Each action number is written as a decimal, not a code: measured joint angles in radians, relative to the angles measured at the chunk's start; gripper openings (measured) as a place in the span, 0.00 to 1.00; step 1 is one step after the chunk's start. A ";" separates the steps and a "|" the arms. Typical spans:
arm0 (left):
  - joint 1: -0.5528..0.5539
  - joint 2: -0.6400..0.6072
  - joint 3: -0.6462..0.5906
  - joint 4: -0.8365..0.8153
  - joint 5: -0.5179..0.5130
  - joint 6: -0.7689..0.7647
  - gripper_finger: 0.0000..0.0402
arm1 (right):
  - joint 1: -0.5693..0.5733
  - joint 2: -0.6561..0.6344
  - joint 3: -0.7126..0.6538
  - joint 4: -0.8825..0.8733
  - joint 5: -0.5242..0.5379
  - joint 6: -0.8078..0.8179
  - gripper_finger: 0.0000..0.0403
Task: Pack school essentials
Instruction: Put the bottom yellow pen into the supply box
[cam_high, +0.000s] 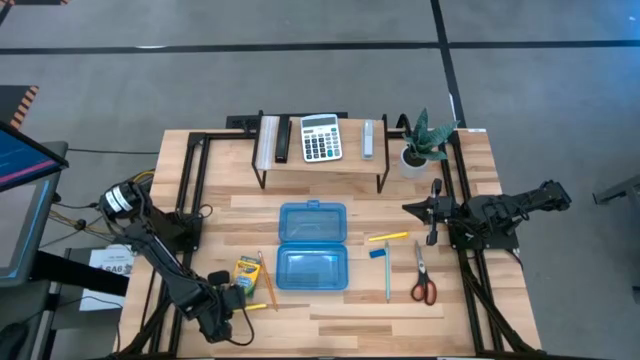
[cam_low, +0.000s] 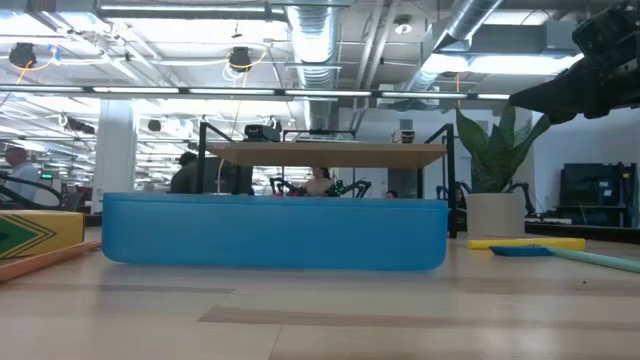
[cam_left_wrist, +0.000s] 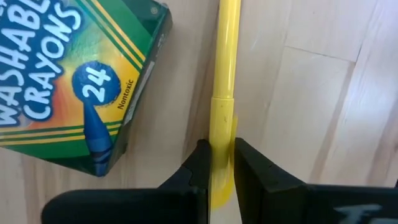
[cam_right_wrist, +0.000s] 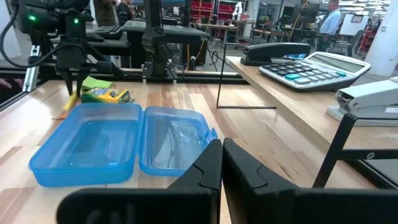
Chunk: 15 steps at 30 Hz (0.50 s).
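My left gripper (cam_high: 236, 300) (cam_left_wrist: 217, 167) stands at the table's near left, beside the yellow-green crayon box (cam_high: 247, 271) (cam_left_wrist: 68, 81), and is shut on a yellow pencil (cam_left_wrist: 226, 68). An orange pencil (cam_high: 266, 284) lies flat next to the box. Right of the open blue case (cam_high: 313, 246) another yellow pencil (cam_high: 388, 237), a small blue eraser (cam_high: 378, 253), a teal pen (cam_high: 388, 276) and red-handled scissors (cam_high: 424, 281) lie flat on the table. My right gripper (cam_high: 418, 209) (cam_right_wrist: 222, 163) waits shut, above the table's right side. My left gripper pinches the yellow pencil between its two fingers (cam_left_wrist: 200, 168), on the thicker part (cam_left_wrist: 221, 127) near one end. The fingers come from above, pointing down, and lie across the pencil. The pencil runs level alongside the crayon box; whether it rests on the table, I cannot tell.
A low shelf (cam_high: 320, 160) at the far side carries a grey-white calculator (cam_high: 320, 138), a stapler (cam_high: 368, 140) and dark items. A potted plant (cam_high: 425, 146) stands at the far right. Bare wood lies along the near edge. People move in the room beyond.
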 joint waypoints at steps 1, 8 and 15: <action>0.004 -0.005 0.000 -0.002 0.002 0.001 0.05 | 0.000 0.000 0.000 0.000 0.000 0.000 0.08; 0.031 -0.086 0.002 -0.002 -0.031 0.042 0.04 | 0.000 0.000 0.000 0.000 0.000 0.000 0.08; 0.121 -0.196 0.002 -0.001 -0.116 0.179 0.00 | 0.000 0.000 0.000 0.000 0.000 0.000 0.08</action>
